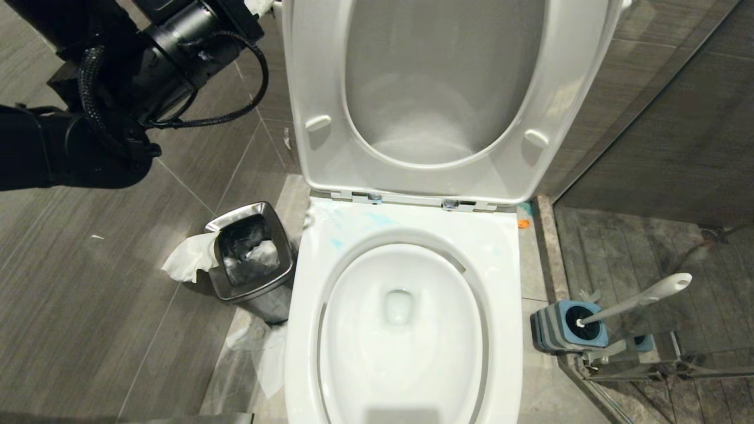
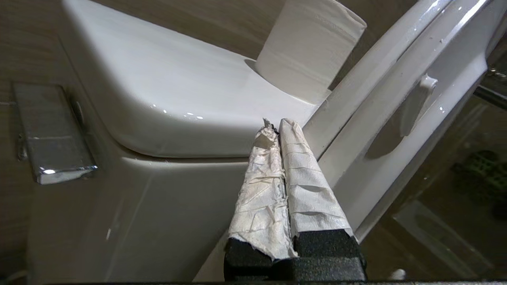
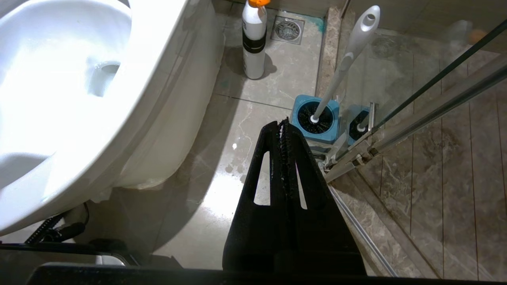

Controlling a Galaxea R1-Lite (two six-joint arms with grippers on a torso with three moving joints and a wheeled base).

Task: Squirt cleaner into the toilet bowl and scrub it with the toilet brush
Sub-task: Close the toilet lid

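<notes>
The toilet bowl (image 1: 365,347) stands open in the middle of the head view, its seat and lid (image 1: 318,70) raised. At the bowl's right the toilet brush (image 1: 642,299) leans in its blue-and-grey holder (image 1: 545,335); the right wrist view shows the same toilet brush (image 3: 344,63). The cleaner (image 3: 253,43), a white bottle with a dark band and orange cap, stands on the floor to the right of the toilet bowl (image 3: 59,79). My left gripper (image 2: 276,123) is shut and empty, its taped fingers beside the tank and raised lid. My right gripper (image 3: 283,122) hangs shut and empty over the floor near the holder.
A steel waste bin (image 1: 250,259) with crumpled paper sits left of the toilet. A white paper roll (image 2: 309,47) stands on the tank (image 2: 158,91). A glass shower door with a metal rail (image 3: 416,114) borders the right side. A floor drain (image 3: 288,28) lies beyond the bottle.
</notes>
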